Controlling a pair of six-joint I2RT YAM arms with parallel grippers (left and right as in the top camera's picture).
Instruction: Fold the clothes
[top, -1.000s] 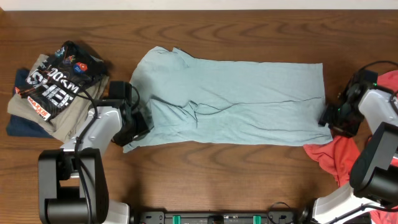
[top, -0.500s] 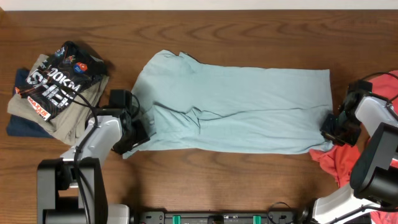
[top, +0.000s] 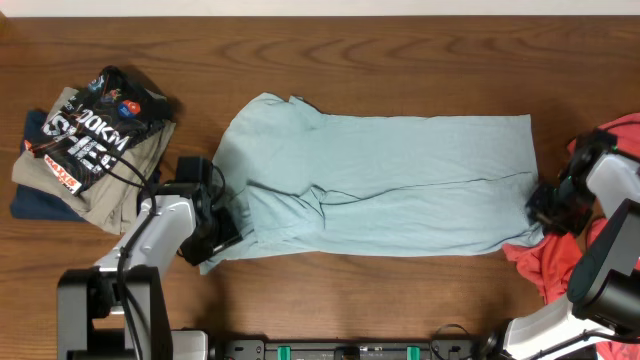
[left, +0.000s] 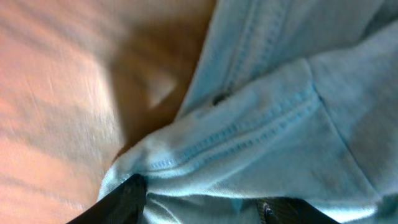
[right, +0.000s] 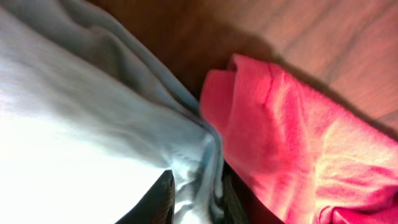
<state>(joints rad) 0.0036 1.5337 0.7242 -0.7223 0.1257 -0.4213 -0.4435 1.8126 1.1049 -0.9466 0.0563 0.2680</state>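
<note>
Now one T-shirt — one coral garment

The left arm and right arm both reach in low from the near edge with their elbows bent. The left gripper is at one end of the shirt. Its fingers stand fairly wide with hem loose between them, apparently not gripped, though the wrist view is blurred. The right gripper is at the opposite end, its fingers pinched narrowly on fabric.

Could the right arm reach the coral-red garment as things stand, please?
Probably yes: the crumpled coral-red fabric garment lies uncovered beside the right claw, which is shut on the pale blue T-shirt.
</note>
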